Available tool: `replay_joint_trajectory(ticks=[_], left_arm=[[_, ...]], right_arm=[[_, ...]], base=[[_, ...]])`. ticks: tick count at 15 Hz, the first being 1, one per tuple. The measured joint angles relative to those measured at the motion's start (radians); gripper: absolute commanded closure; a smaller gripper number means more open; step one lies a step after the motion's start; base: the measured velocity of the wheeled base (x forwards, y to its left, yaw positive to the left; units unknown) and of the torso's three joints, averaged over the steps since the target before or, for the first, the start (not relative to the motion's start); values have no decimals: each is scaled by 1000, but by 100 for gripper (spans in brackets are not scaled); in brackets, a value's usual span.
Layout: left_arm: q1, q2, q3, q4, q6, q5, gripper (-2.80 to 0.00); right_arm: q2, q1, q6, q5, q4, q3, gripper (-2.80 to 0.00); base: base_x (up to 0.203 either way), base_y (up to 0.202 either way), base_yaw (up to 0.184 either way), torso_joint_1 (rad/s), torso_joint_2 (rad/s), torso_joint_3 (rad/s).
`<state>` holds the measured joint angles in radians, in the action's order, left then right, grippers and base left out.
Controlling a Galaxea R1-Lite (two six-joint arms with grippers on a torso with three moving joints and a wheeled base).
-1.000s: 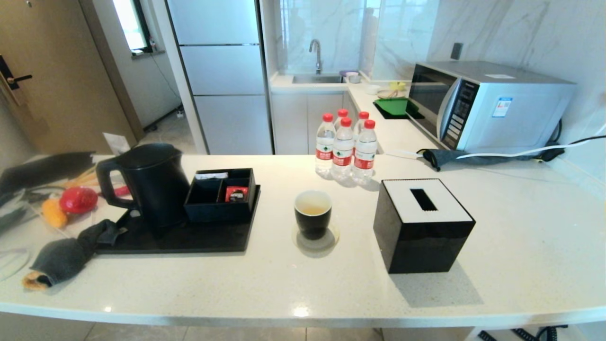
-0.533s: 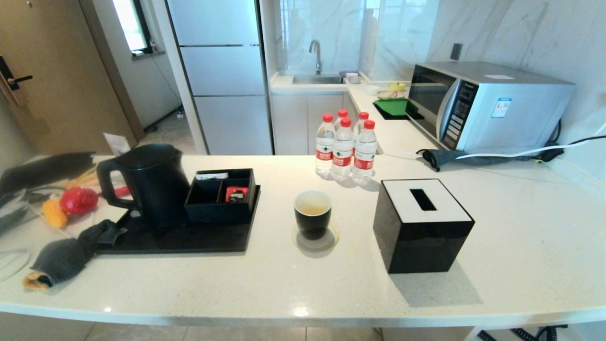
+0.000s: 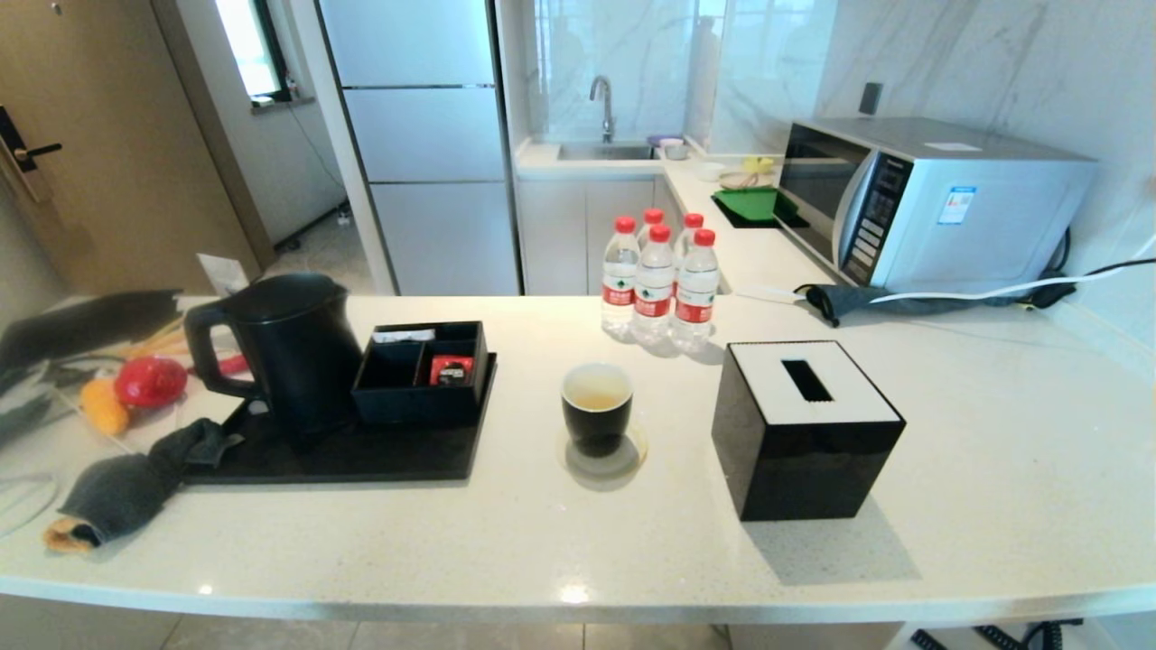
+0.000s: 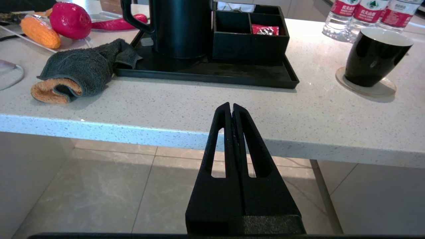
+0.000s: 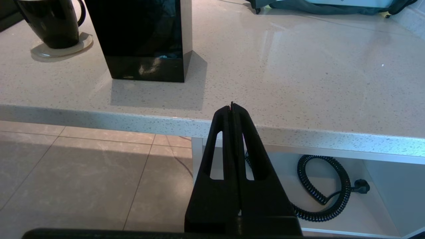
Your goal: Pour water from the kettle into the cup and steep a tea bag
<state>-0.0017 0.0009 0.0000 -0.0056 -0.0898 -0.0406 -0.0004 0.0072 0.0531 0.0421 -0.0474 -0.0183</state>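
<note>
The matte black kettle stands on a black tray at the counter's left, its handle turned left; it also shows in the left wrist view. The black cup sits on a round coaster at the middle, with pale yellowish liquid inside. No tea bag is in view. My left gripper is shut and empty, in front of and above the counter's front edge, facing the tray. My right gripper is shut and empty too, before the edge near the tissue box. Neither arm shows in the head view.
A black divided box with a red packet sits on the tray. A black tissue box stands right of the cup. Water bottles stand behind. A grey cloth lies at the left. A coiled cable lies under the counter.
</note>
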Motion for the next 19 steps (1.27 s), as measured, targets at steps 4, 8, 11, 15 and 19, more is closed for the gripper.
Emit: replay_joint_trajectory(ticks=[4, 8, 11, 15, 19], left_arm=[[0, 0, 0, 0, 0, 0, 0], [0, 0, 0, 0, 0, 0, 0], [0, 0, 0, 0, 0, 0, 0], [0, 0, 0, 0, 0, 0, 0], [0, 0, 0, 0, 0, 0, 0]], right_arm=[[-1, 0, -2, -1, 0, 1, 0], [-1, 0, -2, -1, 0, 1, 0], [-1, 0, -4, -1, 0, 1, 0], [-1, 0, 4, -4, -5, 1, 0], [-1, 0, -2, -1, 0, 1, 0]], base=[[0, 0, 0, 0, 0, 0], [0, 0, 0, 0, 0, 0], [0, 0, 0, 0, 0, 0], [0, 0, 0, 0, 0, 0], [0, 0, 0, 0, 0, 0]])
